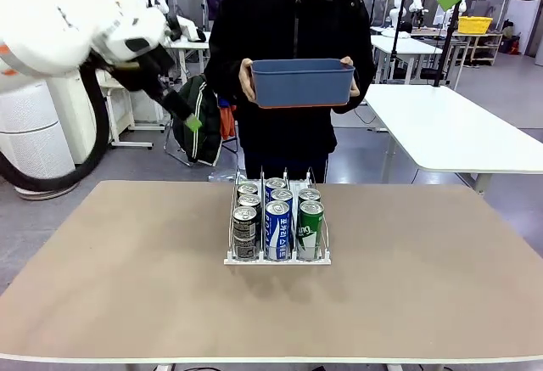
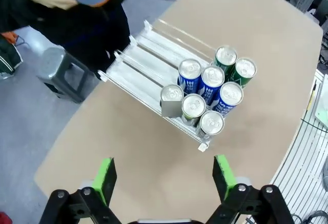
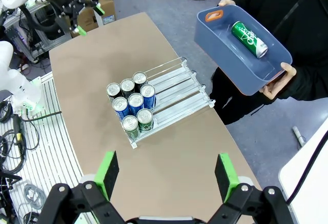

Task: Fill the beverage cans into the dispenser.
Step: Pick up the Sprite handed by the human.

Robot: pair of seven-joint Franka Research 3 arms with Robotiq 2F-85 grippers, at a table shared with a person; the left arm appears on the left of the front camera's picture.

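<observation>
Right wrist view: one green can [image 3: 248,38] lies in the person's blue tub [image 3: 221,45] at one o'clock, dispenser [image 3: 177,85] mid-table, left gripper [image 2: 164,162] and right gripper [image 3: 166,157] both wide, empty, so best pinch across its body, then feed the shorter green lane [image 3: 177,108].

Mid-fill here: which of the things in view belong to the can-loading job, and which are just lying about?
Job:
- dispenser
- eight cans in it
- green can lying in the blue tub that the person holds

Lying about:
- grey stool
- yellow crate
- white table
</observation>
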